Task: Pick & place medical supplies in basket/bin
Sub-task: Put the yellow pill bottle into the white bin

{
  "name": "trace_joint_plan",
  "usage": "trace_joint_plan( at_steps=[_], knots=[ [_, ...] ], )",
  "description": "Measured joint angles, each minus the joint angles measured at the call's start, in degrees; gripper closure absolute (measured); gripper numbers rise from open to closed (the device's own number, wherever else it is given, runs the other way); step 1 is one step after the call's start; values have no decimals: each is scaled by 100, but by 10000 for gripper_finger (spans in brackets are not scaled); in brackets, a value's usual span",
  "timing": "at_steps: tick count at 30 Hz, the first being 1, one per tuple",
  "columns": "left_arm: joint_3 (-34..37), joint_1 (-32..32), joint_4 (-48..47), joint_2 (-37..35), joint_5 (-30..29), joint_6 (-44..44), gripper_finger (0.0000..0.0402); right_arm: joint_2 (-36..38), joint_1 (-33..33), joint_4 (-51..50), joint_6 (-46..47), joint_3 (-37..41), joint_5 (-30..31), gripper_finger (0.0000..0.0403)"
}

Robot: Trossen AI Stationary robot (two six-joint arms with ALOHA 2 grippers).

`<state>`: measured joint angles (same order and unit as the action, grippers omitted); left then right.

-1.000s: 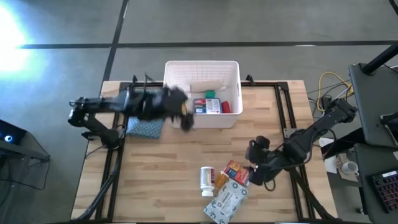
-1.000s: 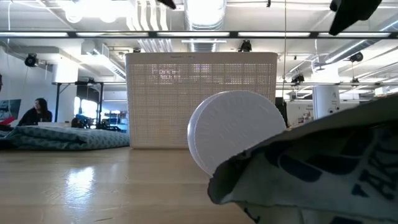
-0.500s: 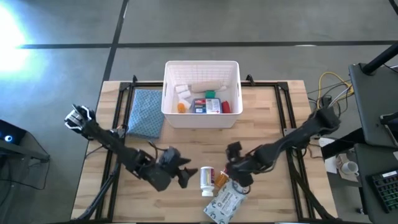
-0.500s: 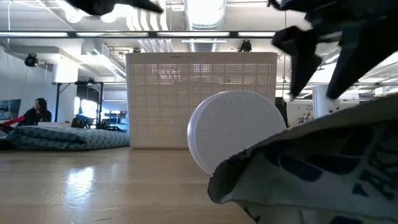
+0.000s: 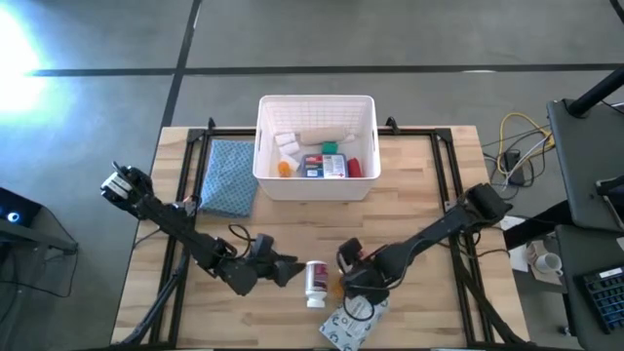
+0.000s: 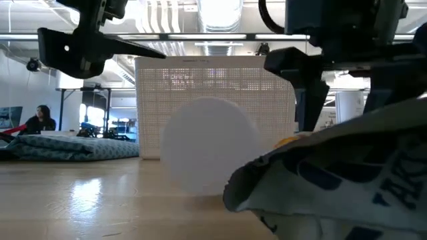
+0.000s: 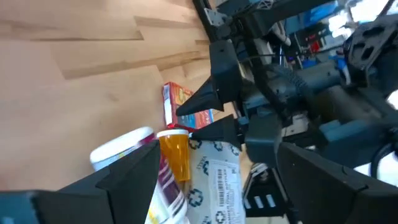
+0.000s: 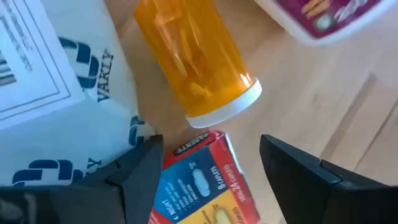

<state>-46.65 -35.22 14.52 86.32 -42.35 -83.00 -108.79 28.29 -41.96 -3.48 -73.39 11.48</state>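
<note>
Light wood table (image 5: 292,234), grey concrete floor around it, and an open office-type room behind. The white bin (image 5: 317,146) sits at the far side of the table, already holding several supplies. Well in front of the bin lie the white pill bottle (image 5: 315,282), an orange vial (image 8: 196,68), a red box (image 8: 205,186) and a white printed pack (image 5: 351,320). The left gripper (image 5: 291,270) is just beside the bottle, fingers apart, holding nothing. The right gripper (image 5: 353,283) is spread open over the vial and box, empty too.

white pill bottle (image 6: 208,147) blurred in low view; grey-white pack (image 8: 43,81) cut by the wrist view's edge.
</note>
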Motion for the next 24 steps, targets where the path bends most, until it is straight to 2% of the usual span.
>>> trace_joint_plan(
  at_steps=[4, 9, 12, 17, 24],
  knots=[
    [-43, 0, -2, -2, 3, 418, 102, 149, -12, -204, -81, -54, 0, 150],
    [19, 0, -57, -2, 29, 599, 102, 264, -11, 31, -688, -205, -196, 150],
    [20, -17, -128, -6, 249, 373, 102, 221, -29, 397, -1163, -213, -516, 152],
    [-99, -122, -768, -7, 1018, -308, 102, 210, -70, 820, -1616, -129, -749, 152],
    [-375, -517, -1846, -7, 1078, -1229, 102, 210, -240, 1281, -1795, -14, -811, 149]
  ],
)
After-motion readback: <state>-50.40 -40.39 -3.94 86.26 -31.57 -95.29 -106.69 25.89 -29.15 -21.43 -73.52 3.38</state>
